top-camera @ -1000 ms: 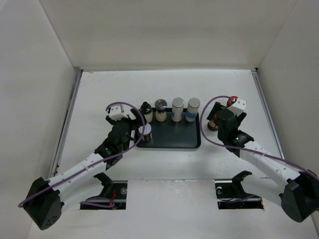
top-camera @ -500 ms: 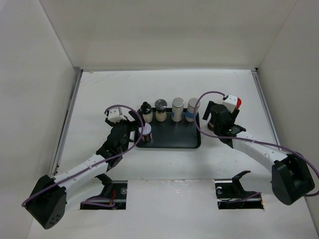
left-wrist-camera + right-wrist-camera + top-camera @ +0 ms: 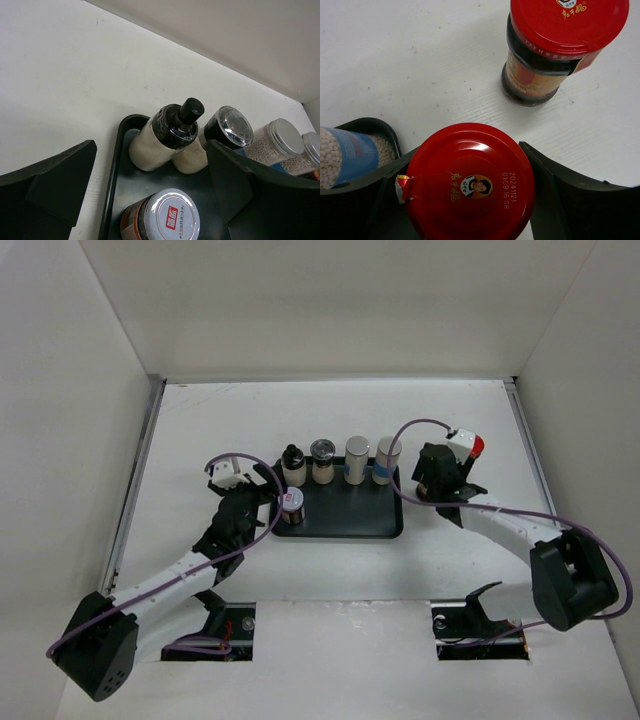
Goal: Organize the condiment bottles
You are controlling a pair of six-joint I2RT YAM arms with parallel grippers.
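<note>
Glossy round red-capped jar (image 3: 470,175) clamped in right gripper (image 3: 462,200); dark-glass twin jar (image 3: 560,45) at 1 o'clock; left gripper (image 3: 151,145) gaping, empty, held high at black tray's left edge.

the tray (image 3: 345,528) is black, the desk (image 3: 330,415) white. the near jar (image 3: 470,182) and the far jar (image 3: 555,50) have red caps with gold print. the pale jar (image 3: 342,155) has a blue label, the cream jar (image 3: 160,140) a black cap.

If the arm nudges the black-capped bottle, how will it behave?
The black-capped bottle looks tall and narrow, so a high push would probably tip it. Its round body may roll if toppled. The glossy black neck wrap looks slippery.
</note>
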